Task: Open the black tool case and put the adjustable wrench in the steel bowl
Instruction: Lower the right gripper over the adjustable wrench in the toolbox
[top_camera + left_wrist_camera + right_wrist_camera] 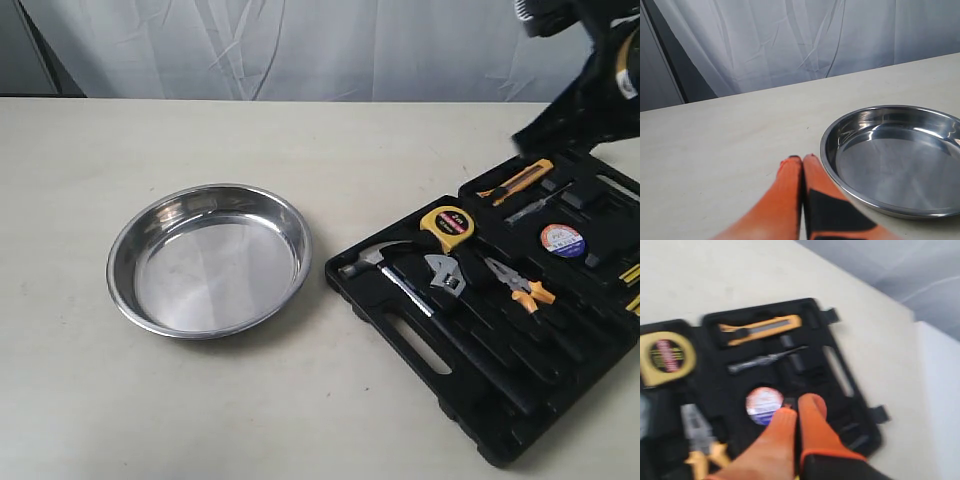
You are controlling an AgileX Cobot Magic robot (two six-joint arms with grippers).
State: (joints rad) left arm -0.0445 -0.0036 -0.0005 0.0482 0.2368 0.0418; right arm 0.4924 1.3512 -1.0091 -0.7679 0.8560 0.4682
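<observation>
Pale, creased curtain [300, 50] hangs behind a cream table [70, 400], and the task's things are spread across that table. At centre-left of the exterior view sits the steel bowl [208, 260] — shiny, upright, with nothing in it. The left gripper [801, 159] is held high above the tabletop, out of the exterior view, its orange fingers pressed together on nothing.

At lower right of the exterior view the black tool case [490, 440] lies open, both halves flat on the table, so the first part of the task looks done. The second part is not. The adjustable wrench [446, 274] lies in its moulded slot in the nearer half, between the hammer [395, 262] on its left and the orange-handled pliers [522, 287] on its right. The yellow tape measure [448, 227] sits just above it in the frame. The farther half, at upper right, holds a yellow utility knife [517, 181], a slim screwdriver-like tool [535, 206] and a roll of tape [563, 240].

The right gripper [798, 407] hovers over that farther half, above the tape roll, fingers closed together and empty — well off the wrench. What remains, by my reading, is to bring it over the wrench, open, grip the tool, lift it out and carry it leftward to the bowl.
</observation>
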